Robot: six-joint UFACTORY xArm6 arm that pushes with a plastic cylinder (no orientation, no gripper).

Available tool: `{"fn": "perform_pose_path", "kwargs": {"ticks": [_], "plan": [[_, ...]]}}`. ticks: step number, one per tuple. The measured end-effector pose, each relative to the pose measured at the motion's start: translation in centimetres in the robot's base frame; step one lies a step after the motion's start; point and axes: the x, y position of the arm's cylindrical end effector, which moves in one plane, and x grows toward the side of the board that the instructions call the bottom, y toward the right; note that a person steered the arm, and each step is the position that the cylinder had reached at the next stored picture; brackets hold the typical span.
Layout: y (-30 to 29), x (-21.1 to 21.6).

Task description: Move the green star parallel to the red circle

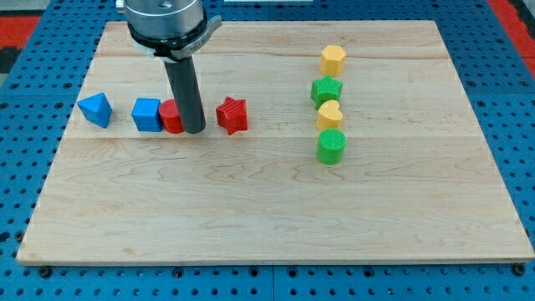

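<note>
The green star (327, 89) sits at the view's right, in a column between a yellow hexagon (333, 58) above it and a yellow heart (329, 114) below it. The red circle (171, 116) lies at the view's left, partly hidden behind my rod. My tip (194, 130) rests on the board just right of the red circle, touching or nearly touching it, far to the left of the green star.
A blue cube (146, 114) touches the red circle's left side, and a blue triangle (95, 109) lies further left. A red star (231, 115) sits right of my tip. A green cylinder (331, 146) ends the right column. The wooden board (267, 226) lies on a blue perforated table.
</note>
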Motion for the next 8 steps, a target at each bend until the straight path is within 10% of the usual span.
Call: {"fn": "perform_pose_path", "kwargs": {"ticks": [1,3,6,8], "plan": [[0.1,2.8],[20.1,5.7],[21.1,-6.2],[19.6,-6.3]]}}
